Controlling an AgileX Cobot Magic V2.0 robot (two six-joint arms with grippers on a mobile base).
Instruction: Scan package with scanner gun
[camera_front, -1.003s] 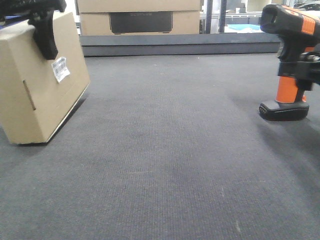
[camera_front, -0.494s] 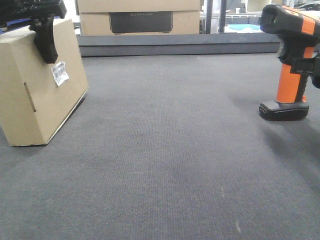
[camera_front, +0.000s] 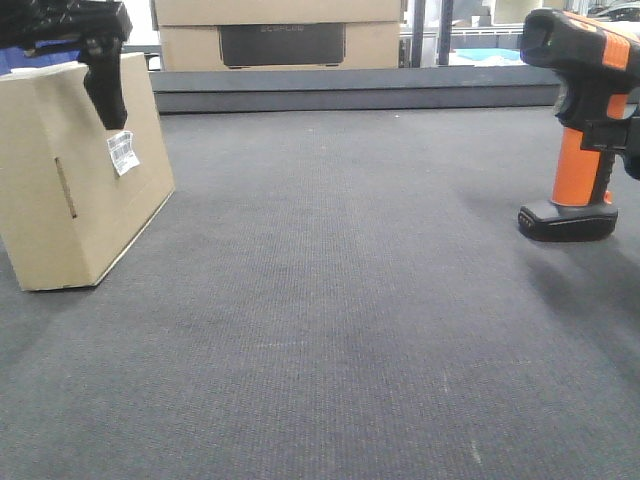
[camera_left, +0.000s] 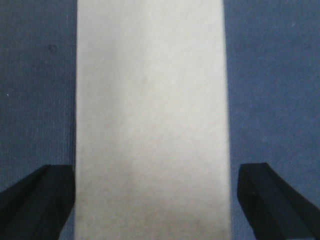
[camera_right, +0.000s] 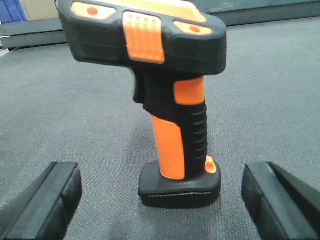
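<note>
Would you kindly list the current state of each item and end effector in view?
Package: resting on the mat, slightly tilted, label facing the scanner side.
Scanner gun: upright on its base, ungrasped.
Left end effector: open, straddling the package.
Right end effector: open, either side of the scanner gun.

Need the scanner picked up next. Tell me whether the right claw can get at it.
Probably yes. The right claw is open, its fingers apart on either side of the upright scanner, with only bare mat between.
</note>
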